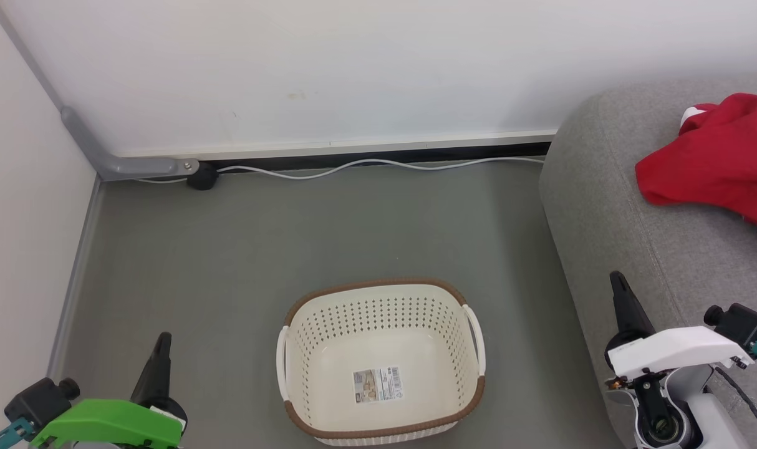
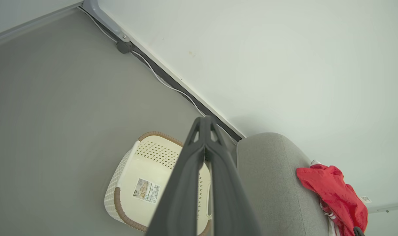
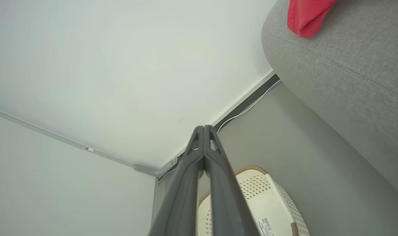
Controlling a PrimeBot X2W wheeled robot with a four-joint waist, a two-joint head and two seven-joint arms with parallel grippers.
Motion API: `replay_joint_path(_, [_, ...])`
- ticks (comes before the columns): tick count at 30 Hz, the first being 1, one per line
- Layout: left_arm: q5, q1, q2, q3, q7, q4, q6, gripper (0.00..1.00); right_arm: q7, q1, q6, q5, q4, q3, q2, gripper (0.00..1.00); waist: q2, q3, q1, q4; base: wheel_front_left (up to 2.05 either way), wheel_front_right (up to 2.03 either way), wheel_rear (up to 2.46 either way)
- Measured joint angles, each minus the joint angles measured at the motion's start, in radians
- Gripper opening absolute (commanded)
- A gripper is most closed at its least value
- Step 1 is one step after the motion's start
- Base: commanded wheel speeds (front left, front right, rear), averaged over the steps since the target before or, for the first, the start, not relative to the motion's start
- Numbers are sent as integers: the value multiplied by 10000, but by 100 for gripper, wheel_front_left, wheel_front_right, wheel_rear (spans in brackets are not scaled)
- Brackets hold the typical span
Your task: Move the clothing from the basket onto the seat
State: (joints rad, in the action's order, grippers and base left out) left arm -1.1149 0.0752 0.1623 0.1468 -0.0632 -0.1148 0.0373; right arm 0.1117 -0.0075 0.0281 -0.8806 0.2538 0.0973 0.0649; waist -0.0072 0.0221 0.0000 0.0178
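Note:
The cream perforated basket (image 1: 328, 349) with a brown rim stands on the grey floor, with just a small label inside it. A red garment (image 1: 715, 159) lies on the grey seat (image 1: 603, 206) at the right. My left gripper (image 1: 161, 342) is shut at the lower left, left of the basket, holding nothing. My right gripper (image 1: 617, 280) is shut at the lower right, over the seat's front edge. The left wrist view shows the basket (image 2: 143, 164), the seat (image 2: 271, 177) and the red garment (image 2: 333, 193) past the shut fingers (image 2: 204, 123). In the right wrist view, shut fingers (image 3: 204, 129) point over the basket (image 3: 264, 193) toward the wall corner.
A white wall and baseboard run behind, with a white cable (image 1: 366, 165) along the floor and a grey conduit (image 1: 123, 165) in the left corner. A side wall (image 1: 23, 218) closes the left. Grey floor (image 1: 291, 231) lies between basket and wall.

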Motion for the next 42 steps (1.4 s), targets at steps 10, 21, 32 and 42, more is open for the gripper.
replay_joint_path(10, [-982, -192, -182, -316, 211, -268, 153, 0, -355, -48, 157, -1423, 12, -322, 15, 0, 0, -35, 0, -33, 0, 0, 0])
replay_joint_path(21, [-2086, -446, -362, -715, 541, -602, 288, 0, -731, -149, 343, -3110, 52, -686, 23, 0, 0, -78, 0, -73, 0, 0, 0])
replay_joint_path(32, [-3091, -687, -556, -1037, 794, -871, 466, 0, -1043, -260, 520, -4520, 104, -1007, 35, 0, 0, -113, 0, -106, 0, 0, 0])
replay_joint_path(42, [-4031, -884, -702, -1365, 1039, -1135, 594, 0, -1337, -313, 686, -5939, 128, -1319, 58, 0, 0, -149, 0, -139, 0, 0, 0])
